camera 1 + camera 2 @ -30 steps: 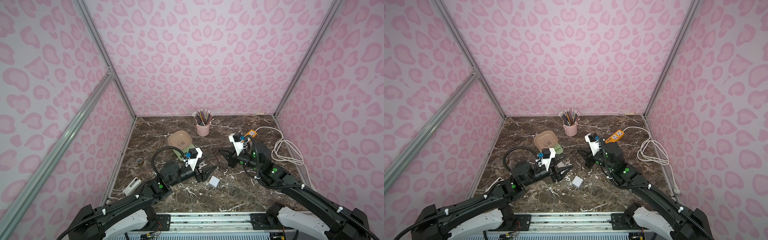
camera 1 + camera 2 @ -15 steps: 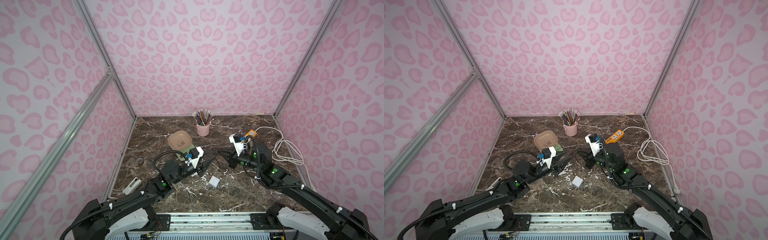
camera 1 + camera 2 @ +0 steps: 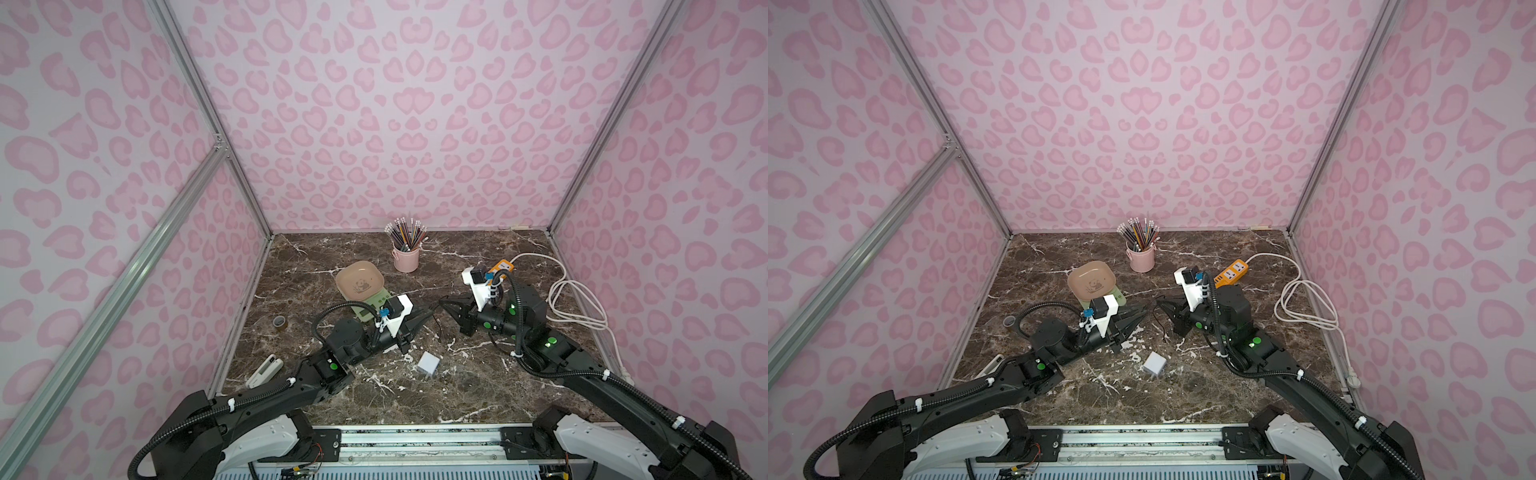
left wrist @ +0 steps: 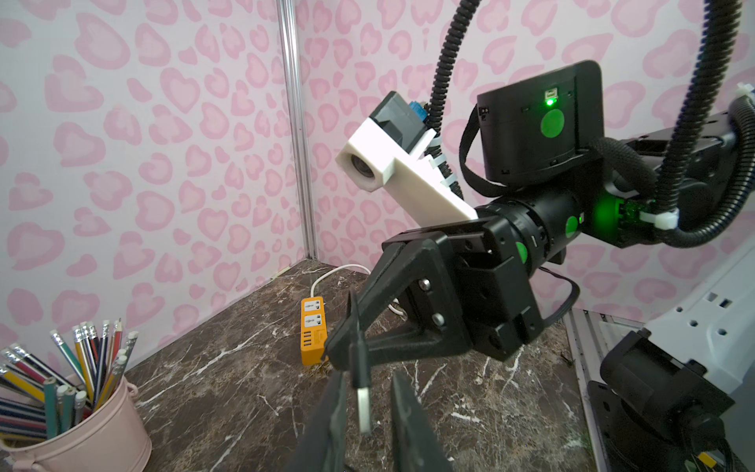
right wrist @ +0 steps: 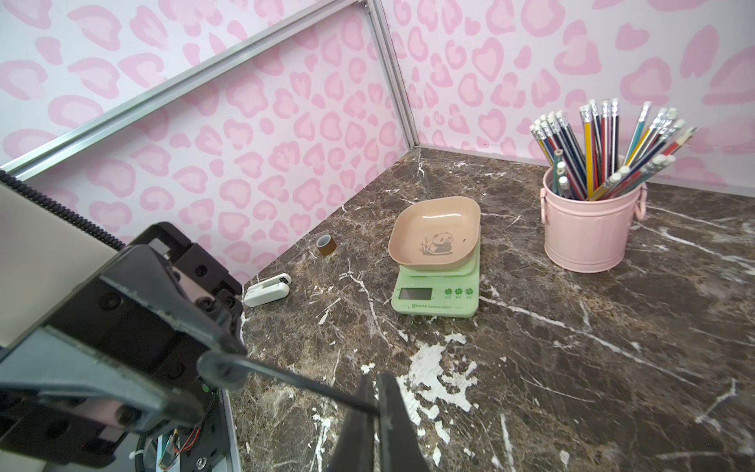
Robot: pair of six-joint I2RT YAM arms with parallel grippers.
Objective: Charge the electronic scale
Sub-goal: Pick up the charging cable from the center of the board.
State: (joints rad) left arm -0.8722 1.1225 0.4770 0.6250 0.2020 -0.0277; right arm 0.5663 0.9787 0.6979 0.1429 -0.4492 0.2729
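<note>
**Top views.** The electronic scale (image 3: 360,282) stands on the marble table (image 3: 478,386) near the pink pencil cup (image 3: 406,259), on the cup's left-arm side and a little closer to the robot. The left gripper (image 3: 430,311) and right gripper (image 3: 446,302) face each other, tips close together, closer to the robot than the cup. A white cube charger (image 3: 1154,364) lies closer still. An orange power strip (image 3: 1231,272) lies on the cup's right-arm side.

**Left wrist view.** A USB plug (image 4: 362,404) hangs between the left gripper's fingers (image 4: 331,417). They are parted, with a gap on either side of its metal tip.

**Right wrist view.** The right gripper (image 5: 376,404) is clamped on a thin black cable (image 5: 306,384) that runs towards the left gripper. Beyond them, the scale (image 5: 435,294) sits beside the cup (image 5: 584,233).
</note>
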